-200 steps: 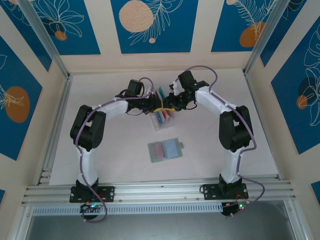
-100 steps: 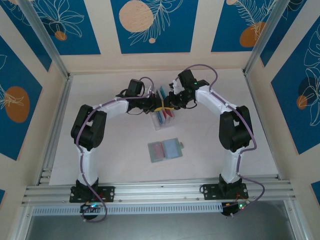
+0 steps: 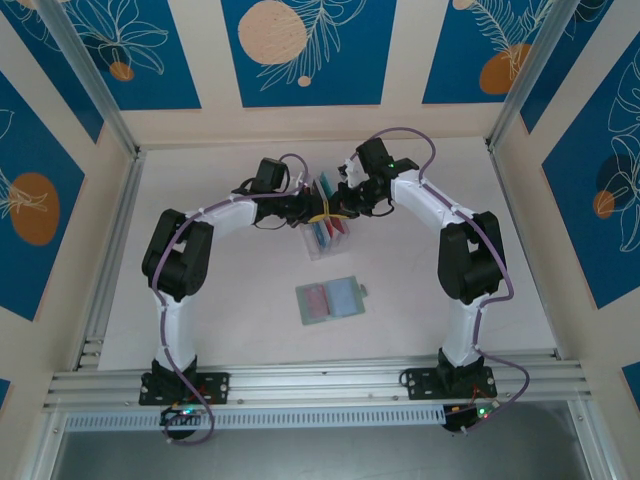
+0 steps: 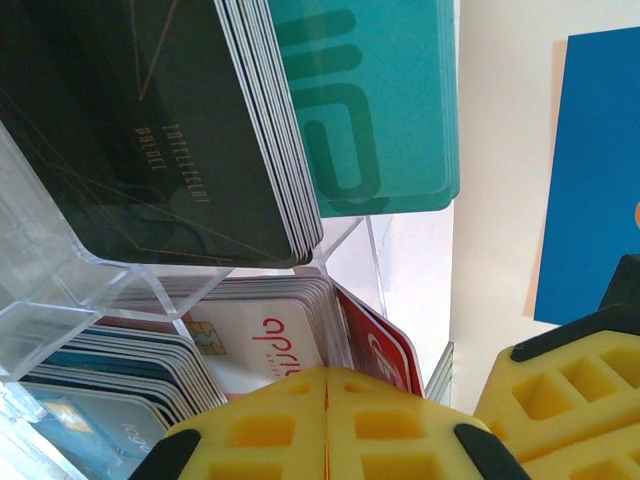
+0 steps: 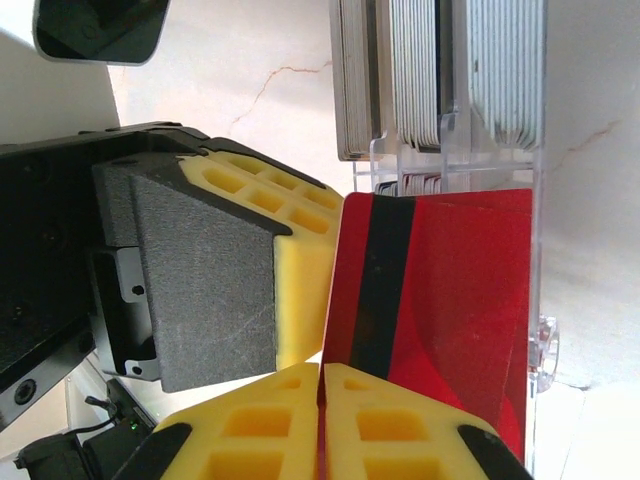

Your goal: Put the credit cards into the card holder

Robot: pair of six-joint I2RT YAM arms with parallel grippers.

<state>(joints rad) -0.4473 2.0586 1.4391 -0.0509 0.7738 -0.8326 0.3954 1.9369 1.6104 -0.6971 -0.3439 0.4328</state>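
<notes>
Top: left gripper (image 3: 316, 214) and right gripper (image 3: 338, 209) meeting over rack (image 3: 326, 240), reaching in from 9 and 3 o'clock. Holder (image 3: 331, 299) open at 6 o'clock of rack, well apart.

Left wrist: left gripper (image 4: 326, 425) pads pressed together, nothing visible between. Cards (image 4: 265, 335) upright in rack (image 4: 60, 290) at 12 o'clock, teal card (image 4: 380, 100) at 1.

Right wrist: right gripper (image 5: 322, 400) just closed from part-open, now pinching red card (image 5: 440, 300) by edge. Grasp likely made; lift toward holder next, no card delivered yet.
</notes>
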